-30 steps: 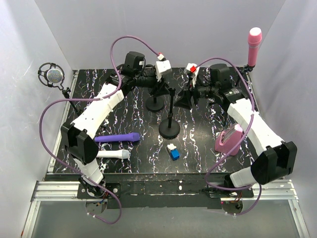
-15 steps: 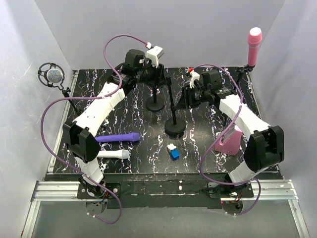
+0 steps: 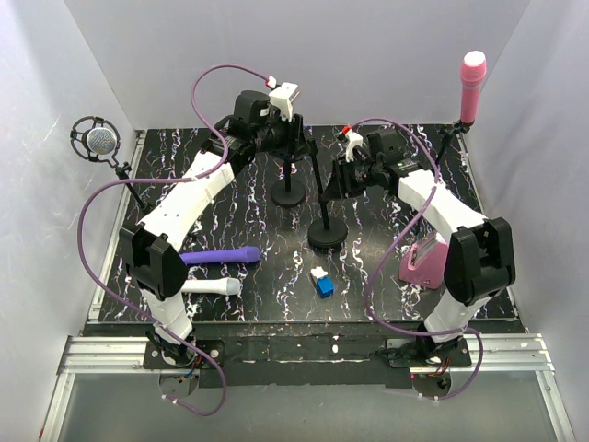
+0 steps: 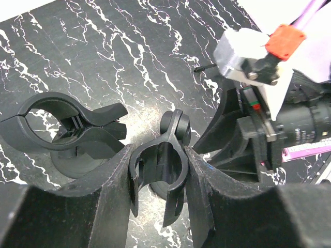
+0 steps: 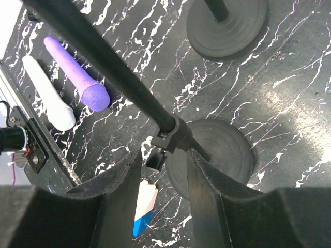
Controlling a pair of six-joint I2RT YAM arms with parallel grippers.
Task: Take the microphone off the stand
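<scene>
Two black stands are at the table's middle. My left gripper (image 3: 296, 145) (image 4: 158, 178) is shut on the empty black clip (image 4: 158, 165) on top of the nearer stand (image 3: 327, 235). My right gripper (image 3: 331, 182) (image 5: 164, 160) closes around that stand's pole (image 5: 103, 57) at its collar (image 5: 178, 137). The second stand's clip (image 4: 62, 124) is empty too. A pink microphone (image 3: 472, 83) stands upright on a mount at the back right. A silver microphone (image 3: 98, 140) hangs in a shock mount at the left. A purple microphone (image 3: 221, 255) and a white one (image 3: 210, 286) lie on the table.
A pink box (image 3: 423, 261) sits at the right under my right arm. A small blue and white block (image 3: 322, 283) lies near the front centre. The second stand's base (image 3: 288, 193) is close behind the held one. White walls enclose three sides.
My right gripper moved down and closed around the stand's pole. My left gripper stayed on the clip. The stand's base shifted slightly right.
</scene>
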